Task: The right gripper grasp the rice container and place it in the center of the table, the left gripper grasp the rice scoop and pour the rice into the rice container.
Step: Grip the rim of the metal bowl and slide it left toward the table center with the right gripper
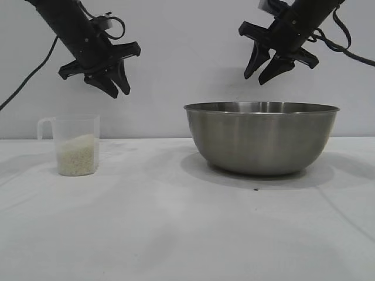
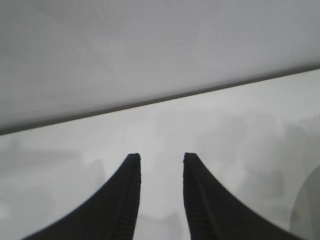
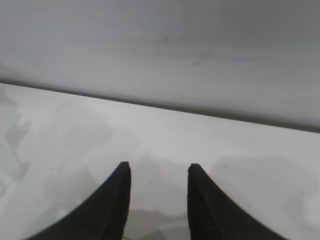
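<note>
- Bowl (image 1: pixel 262 139) sits on the surface (image 1: pixel 176 234), right of centre.
- Scoop (image 1: pixel 75 145) stands upright at left, well apart, part-filled with rice (image 1: pixel 75 156).
- Right gripper (image 1: pixel 267 68) hangs above the bowl, fingers spread, empty.
- Left gripper (image 1: pixel 118 88) hangs above the scoop, fingers spread, empty.

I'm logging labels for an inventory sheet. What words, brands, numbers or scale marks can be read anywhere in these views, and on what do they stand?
None can be read.
Rice scoop: no graduation marks or print legible on its translucent wall.
Rice container: plain brushed steel, no stamp or brand visible.
Left hand and right hand: plain black, no lettering visible.
Table: plain white, no text or signs.
</note>
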You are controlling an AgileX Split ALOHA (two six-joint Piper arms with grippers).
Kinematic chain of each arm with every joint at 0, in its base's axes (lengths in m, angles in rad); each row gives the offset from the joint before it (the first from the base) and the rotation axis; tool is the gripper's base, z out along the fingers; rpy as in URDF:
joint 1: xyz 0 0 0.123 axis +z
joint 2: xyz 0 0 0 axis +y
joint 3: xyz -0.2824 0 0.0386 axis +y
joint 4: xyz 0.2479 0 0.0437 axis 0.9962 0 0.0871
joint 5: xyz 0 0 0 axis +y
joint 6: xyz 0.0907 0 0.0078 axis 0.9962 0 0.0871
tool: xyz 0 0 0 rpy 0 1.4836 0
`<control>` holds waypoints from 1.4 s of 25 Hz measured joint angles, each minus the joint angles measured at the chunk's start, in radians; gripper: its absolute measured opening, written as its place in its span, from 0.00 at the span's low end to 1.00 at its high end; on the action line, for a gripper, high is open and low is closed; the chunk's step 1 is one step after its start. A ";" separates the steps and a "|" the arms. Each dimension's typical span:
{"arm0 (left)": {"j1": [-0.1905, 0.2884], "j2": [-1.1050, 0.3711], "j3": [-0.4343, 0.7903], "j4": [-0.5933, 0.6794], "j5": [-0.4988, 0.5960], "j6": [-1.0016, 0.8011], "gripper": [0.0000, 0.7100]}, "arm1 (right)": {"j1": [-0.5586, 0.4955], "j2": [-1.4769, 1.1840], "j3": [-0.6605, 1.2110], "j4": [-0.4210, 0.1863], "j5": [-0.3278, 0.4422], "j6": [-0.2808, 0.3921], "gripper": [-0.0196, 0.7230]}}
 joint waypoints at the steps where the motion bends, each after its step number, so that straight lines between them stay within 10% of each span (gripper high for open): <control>1: 0.000 0.000 0.000 0.000 0.000 0.000 0.24 | 0.000 0.000 0.000 0.000 0.002 0.000 0.33; 12: 0.000 0.000 -0.058 0.048 0.056 -0.002 0.24 | 0.000 -0.008 0.000 -0.014 0.045 0.000 0.33; 35: 0.000 -0.057 -0.070 0.101 0.105 -0.054 0.24 | -0.102 -0.234 0.343 -0.280 0.312 0.105 0.33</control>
